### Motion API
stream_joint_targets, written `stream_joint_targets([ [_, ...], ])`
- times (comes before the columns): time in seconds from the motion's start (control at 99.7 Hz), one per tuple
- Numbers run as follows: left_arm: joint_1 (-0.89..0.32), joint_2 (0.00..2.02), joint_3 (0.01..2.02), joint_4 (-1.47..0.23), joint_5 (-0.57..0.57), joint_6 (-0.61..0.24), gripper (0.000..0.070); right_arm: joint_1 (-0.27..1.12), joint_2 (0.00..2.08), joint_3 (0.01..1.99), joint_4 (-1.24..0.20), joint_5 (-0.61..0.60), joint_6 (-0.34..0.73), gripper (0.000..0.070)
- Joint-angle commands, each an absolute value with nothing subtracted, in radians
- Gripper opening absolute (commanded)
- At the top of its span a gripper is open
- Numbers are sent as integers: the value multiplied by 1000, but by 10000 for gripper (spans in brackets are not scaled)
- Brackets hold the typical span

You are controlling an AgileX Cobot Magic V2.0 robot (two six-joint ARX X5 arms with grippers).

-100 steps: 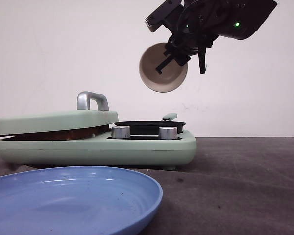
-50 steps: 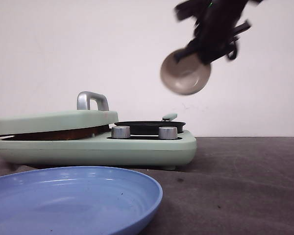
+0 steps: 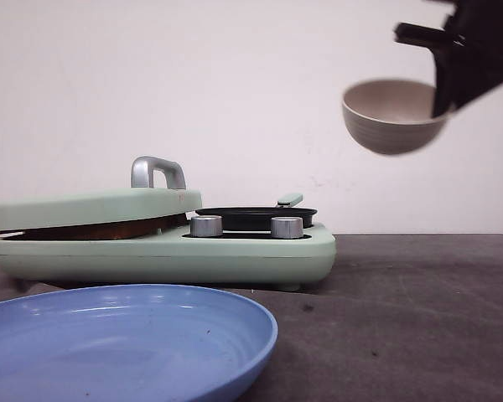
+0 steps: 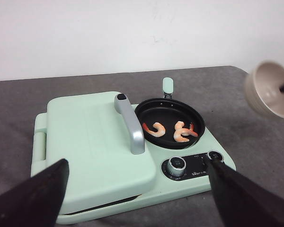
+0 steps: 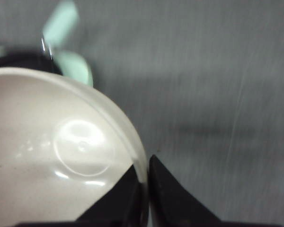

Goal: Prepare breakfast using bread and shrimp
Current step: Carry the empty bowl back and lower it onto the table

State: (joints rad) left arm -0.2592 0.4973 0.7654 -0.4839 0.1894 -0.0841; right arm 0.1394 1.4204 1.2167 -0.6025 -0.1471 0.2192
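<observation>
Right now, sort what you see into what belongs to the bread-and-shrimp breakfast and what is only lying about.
Belongs to the job:
- shrimp, three in the black pan
- green cooker, lid shut
- beige bowl, empty, pinched at its rim by the right gripper
- blue plate, empty, probably for serving

Lying about:
- nothing in view. No bread shows.

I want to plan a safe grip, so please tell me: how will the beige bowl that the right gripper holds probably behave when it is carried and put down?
The bowl looks rigid and glazed, so it may be slippery. The right gripper pinches only its thin rim, so it could swing or tip. It seems ceramic, likely fragile if dropped. Its inside looks empty, so probably light.
</observation>
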Motion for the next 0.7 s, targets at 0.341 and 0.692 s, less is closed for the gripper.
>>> stream_joint_targets([
  [0.341,-260,501,773,-480,195,-68,509,38,1505,1236,-700,-293,202,0],
  [0.692,-260,501,773,-480,194,-68,509,37,1696,1236,-688,-300,193,0],
])
